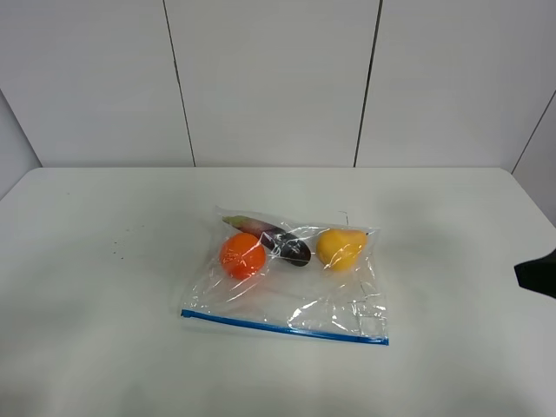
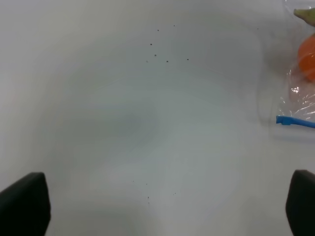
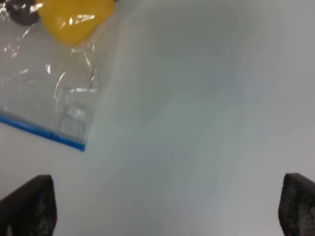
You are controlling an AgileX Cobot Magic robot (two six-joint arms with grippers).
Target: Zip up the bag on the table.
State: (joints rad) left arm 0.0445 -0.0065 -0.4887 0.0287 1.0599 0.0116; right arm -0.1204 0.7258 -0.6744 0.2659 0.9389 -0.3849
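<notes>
Right now both grippers hang over bare table (image 1: 104, 208) with fingers spread wide, holding nothing. Beyond the left gripper (image 2: 157, 206), off past one finger (image 2: 24, 204), lies the end of the bag (image 1: 291, 274) with its blue zipper strip (image 1: 282, 327). The right gripper (image 3: 162, 206) has the bag's other corner beyond one finger (image 3: 29, 204), near the yellow fruit (image 3: 74, 17)

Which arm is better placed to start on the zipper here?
Hard to call, slightly the right: its open tool hangs nearer a zipper end on the bag than the open left tool.
</notes>
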